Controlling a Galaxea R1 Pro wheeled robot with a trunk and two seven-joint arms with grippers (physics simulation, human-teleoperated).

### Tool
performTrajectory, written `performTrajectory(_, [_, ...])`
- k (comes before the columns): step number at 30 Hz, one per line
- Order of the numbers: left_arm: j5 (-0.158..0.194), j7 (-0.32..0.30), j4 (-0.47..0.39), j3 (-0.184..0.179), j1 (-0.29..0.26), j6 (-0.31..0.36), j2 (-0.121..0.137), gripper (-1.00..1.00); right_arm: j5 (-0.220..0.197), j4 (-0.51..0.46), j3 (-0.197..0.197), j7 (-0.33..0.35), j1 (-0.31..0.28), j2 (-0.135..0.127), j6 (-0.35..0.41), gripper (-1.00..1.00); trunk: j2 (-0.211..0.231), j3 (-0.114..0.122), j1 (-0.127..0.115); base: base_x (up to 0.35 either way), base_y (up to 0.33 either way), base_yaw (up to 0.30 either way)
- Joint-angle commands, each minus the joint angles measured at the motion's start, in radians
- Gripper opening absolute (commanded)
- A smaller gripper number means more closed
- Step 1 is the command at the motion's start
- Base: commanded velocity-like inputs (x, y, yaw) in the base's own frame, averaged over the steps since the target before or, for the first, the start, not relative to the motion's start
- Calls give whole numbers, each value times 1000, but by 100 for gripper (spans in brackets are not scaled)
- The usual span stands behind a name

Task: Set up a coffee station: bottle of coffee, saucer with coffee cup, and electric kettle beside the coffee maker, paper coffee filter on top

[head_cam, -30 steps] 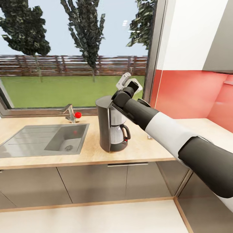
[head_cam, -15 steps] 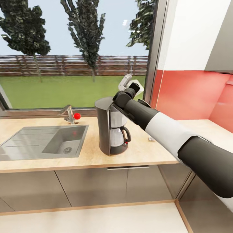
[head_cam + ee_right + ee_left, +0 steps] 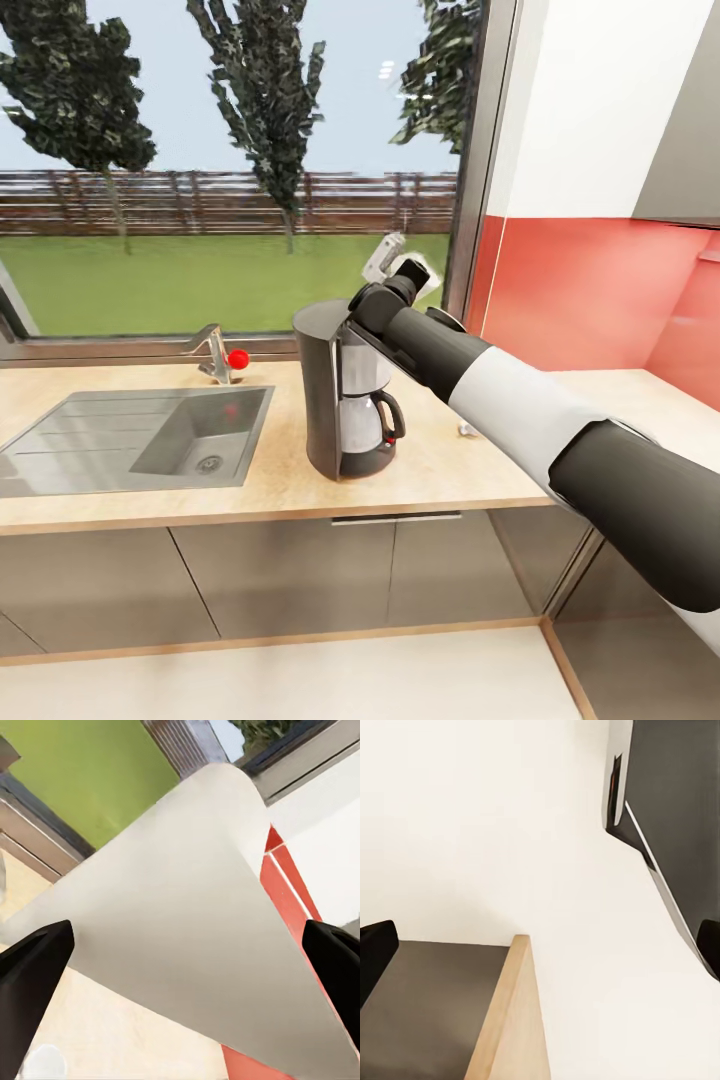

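Note:
The dark coffee maker (image 3: pixel 338 400) stands on the wooden countertop (image 3: pixel 450 465), right of the sink, with its glass pot in front. My right gripper (image 3: pixel 392 258) hangs above and just behind its top right, against the window frame. It is shut on the white paper coffee filter (image 3: pixel 187 907), which spreads as a cone between the two dark fingertips (image 3: pixel 34 964). The filter's edge (image 3: pixel 430 275) peeks out past the wrist. My left gripper (image 3: pixel 540 949) is open, with pale floor and a wooden edge beyond it.
A steel sink (image 3: pixel 140 435) with a red-knobbed tap (image 3: pixel 225 355) lies left of the coffee maker. A small pale object (image 3: pixel 464 430) rests on the counter under my right forearm. The red backsplash (image 3: pixel 590 300) and a wall cabinet (image 3: pixel 685 130) close off the right side.
The whole head view shifted slightly down and left as the camera moved. My right gripper with the filter has hardly moved relative to the coffee maker.

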Motion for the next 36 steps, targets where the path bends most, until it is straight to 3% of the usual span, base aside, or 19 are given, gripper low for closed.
performTrajectory(1, [0,2,-5,0,1,7,0,100,-10,-1,5,21,-2,0,4,-100,-2,-2,1,0,0,0])
performTrajectory(7, [0,2,-5,0,1,7,0,100,-7,-1,8,92,-2,0,5,-100,-2,-2,1,0,0,0])
performTrajectory(36, [-3,2,-5,0,1,-1,-3,100,-6,-5,14,97,-2,0,5,-100,-2,-2,1,-11,41,0])
